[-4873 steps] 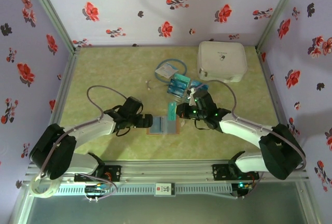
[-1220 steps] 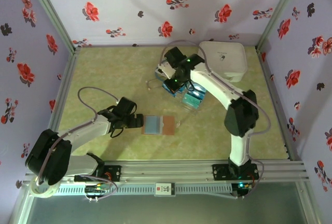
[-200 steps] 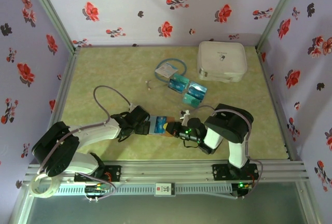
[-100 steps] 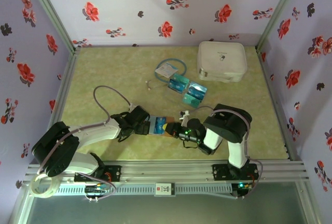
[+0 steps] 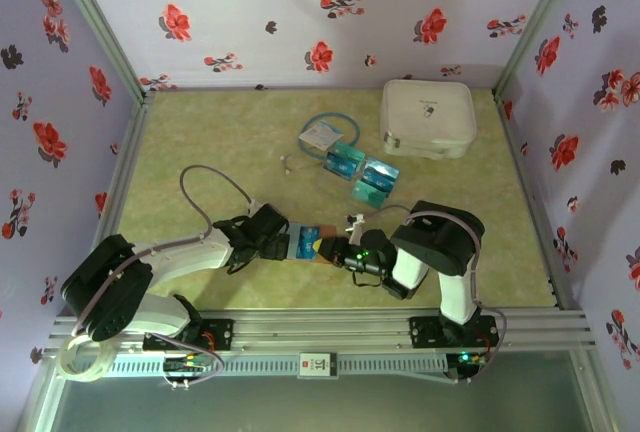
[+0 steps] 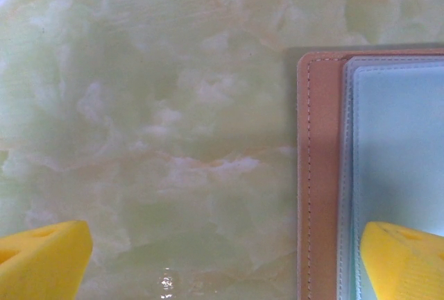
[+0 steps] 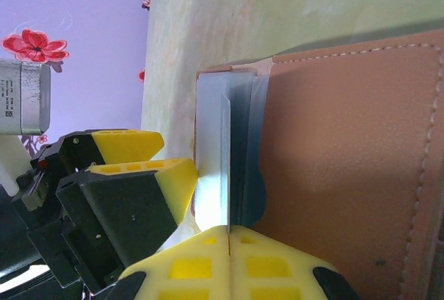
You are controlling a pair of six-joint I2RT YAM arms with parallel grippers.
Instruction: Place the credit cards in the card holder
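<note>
Top view: nothing has moved since half a second ago. The flat reddish-brown leather card holder (image 5: 308, 240) lies on the marbled green worktop (image 5: 200, 142) between the left pincer (image 5: 288, 243) and the right pincer (image 5: 327, 248).

Left wrist: the left pincer is spread wide over the holder's edge.

Right wrist: the right pincer clamps a thin blue credit card (image 7: 226, 154) at the holder's pocket.

Your card holder (image 5: 305, 243) lies open and flat near the front: reddish-brown leather with pale stitching and clear, blue-tinted sleeves inside. One thin card (image 7: 225, 154) lies nearly flat at the sleeves' opening, pinched in the right gripper (image 7: 229, 234). You'll see the other cards (image 5: 362, 172), blue and teal, clustered farther back, well apart from the holder.
</note>
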